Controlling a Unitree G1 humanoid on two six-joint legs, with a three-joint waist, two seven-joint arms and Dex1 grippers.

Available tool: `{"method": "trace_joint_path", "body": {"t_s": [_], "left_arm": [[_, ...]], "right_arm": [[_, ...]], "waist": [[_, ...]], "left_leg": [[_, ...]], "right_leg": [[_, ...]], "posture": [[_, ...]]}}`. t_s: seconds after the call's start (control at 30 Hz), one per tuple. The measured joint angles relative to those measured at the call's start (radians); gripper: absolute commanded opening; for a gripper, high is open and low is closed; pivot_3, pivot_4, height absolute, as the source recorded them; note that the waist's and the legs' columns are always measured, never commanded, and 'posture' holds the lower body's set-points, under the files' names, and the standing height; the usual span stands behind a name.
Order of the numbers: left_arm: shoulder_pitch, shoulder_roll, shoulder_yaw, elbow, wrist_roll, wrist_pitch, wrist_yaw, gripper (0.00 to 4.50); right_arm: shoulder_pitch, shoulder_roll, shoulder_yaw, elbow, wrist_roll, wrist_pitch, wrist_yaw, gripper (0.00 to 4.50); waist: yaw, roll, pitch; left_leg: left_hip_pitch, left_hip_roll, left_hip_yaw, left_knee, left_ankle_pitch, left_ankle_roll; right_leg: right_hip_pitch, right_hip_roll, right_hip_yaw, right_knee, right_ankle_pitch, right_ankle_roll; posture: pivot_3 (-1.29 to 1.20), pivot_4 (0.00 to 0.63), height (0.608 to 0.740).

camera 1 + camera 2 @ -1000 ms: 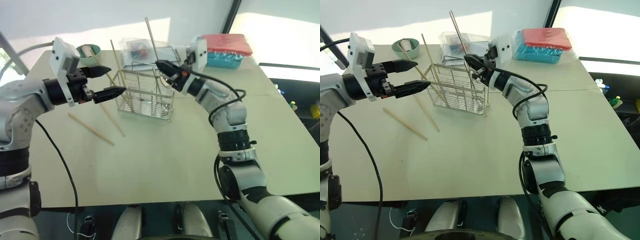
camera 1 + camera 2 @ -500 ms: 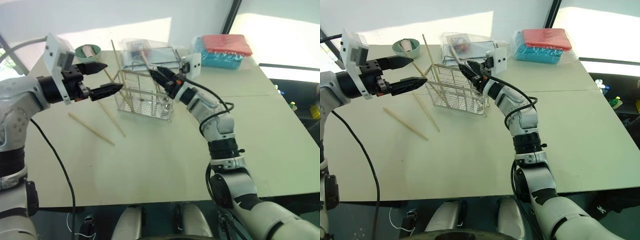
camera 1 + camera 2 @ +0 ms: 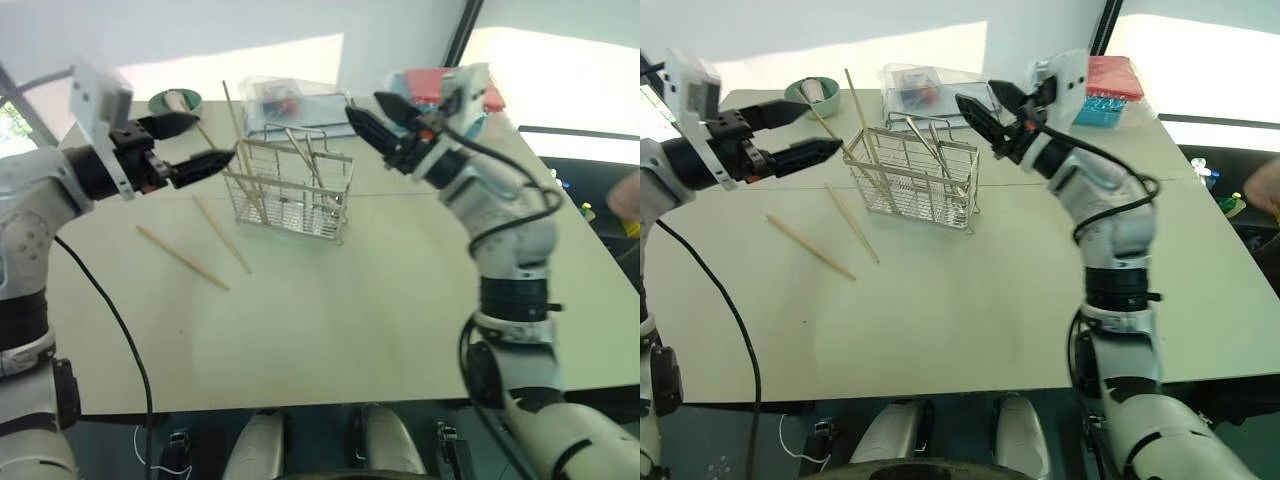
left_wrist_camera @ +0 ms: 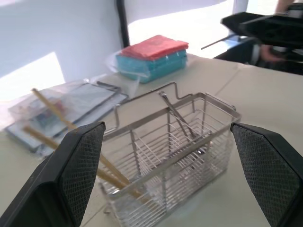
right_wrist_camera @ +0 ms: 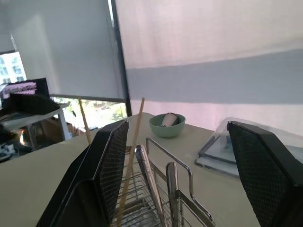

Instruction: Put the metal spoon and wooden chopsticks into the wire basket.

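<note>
Right gripper (image 3: 982, 103) has let go of the metal spoon (image 3: 937, 156) and pulled up and back from the wire basket (image 3: 917, 175); a second ago it held the handle upright above it. Spoon now leans inside the basket, handle slanting toward the top rim. Right fingers spread apart, empty. Left gripper (image 3: 192, 144) hovers just beside the basket's other end, fingers wide, holding nothing. Some wooden chopsticks (image 3: 862, 140) stand tilted in the basket; two more chopsticks (image 3: 202, 247) lie on the table (image 3: 330, 310) near it. Green bowl (image 3: 175, 100) behind.
</note>
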Motion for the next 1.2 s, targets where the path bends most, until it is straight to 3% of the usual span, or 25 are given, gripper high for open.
{"method": "trace_joint_path", "body": {"t_s": [0.17,0.23,0.43,0.57,0.77,1.1,1.2], "left_arm": [[0.002,-0.009,0.158,0.016,-0.032,0.120,0.199,4.50],[0.003,-0.023,0.200,0.036,-0.013,0.177,0.311,4.50],[-0.055,-0.236,0.292,0.154,0.178,0.481,0.805,4.50],[-0.128,-0.364,0.347,0.237,0.279,0.612,0.968,4.50],[-0.200,-0.438,0.372,0.349,0.372,0.618,1.045,4.50],[-0.282,-0.441,0.324,0.662,0.436,0.439,1.033,4.50],[-0.318,-0.427,0.309,0.766,0.447,0.358,1.032,3.66]], "right_arm": [[0.113,-0.308,0.002,-0.194,0.134,0.115,0.271,3.42],[0.179,-0.380,-0.003,-0.242,0.171,0.136,0.343,3.42],[0.314,-0.441,0.019,-0.340,0.202,0.148,0.416,3.42],[0.355,-0.473,0.066,-0.385,0.158,0.117,0.425,3.42],[0.412,-0.476,0.081,-0.436,0.159,0.117,0.402,3.42],[0.480,-0.461,0.059,-0.481,0.168,0.122,0.315,3.42],[0.511,-0.459,0.055,-0.487,0.170,0.119,0.301,3.50]], "waist": [[0.002,-0.001,0.000],[0.003,-0.001,-0.001],[0.010,-0.008,-0.003],[0.026,-0.013,-0.004],[0.030,-0.013,-0.004],[0.031,-0.014,-0.004],[0.031,-0.013,-0.004]], "left_leg": [[0.002,0.000,0.000,0.000,-0.001,0.002],[0.003,0.000,0.000,0.000,-0.001,0.002],[0.006,0.000,0.000,0.001,-0.002,0.002],[0.001,-0.001,0.000,0.001,-0.001,0.001],[0.001,-0.001,0.000,0.001,0.001,-0.004],[0.001,-0.001,0.000,0.001,0.000,-0.003],[0.001,-0.001,0.000,0.001,0.000,-0.002]], "right_leg": [[0.004,-0.001,-0.001,-0.005,-0.001,0.001],[0.006,-0.001,-0.001,-0.007,-0.001,0.002],[0.010,-0.002,-0.001,-0.008,-0.001,0.003],[0.005,-0.002,-0.001,-0.008,-0.001,0.003],[0.005,-0.003,-0.001,-0.009,-0.001,0.003],[0.006,-0.003,-0.001,-0.010,0.000,0.003],[0.005,-0.003,-0.001,-0.010,0.000,0.003]], "posture": [[0.00,0.150,0.667],[0.00,0.150,0.667],[0.00,0.150,0.667],[0.00,0.150,0.667],[0.00,0.150,0.667],[0.00,0.150,0.667],[0.00,0.150,0.667]]}}
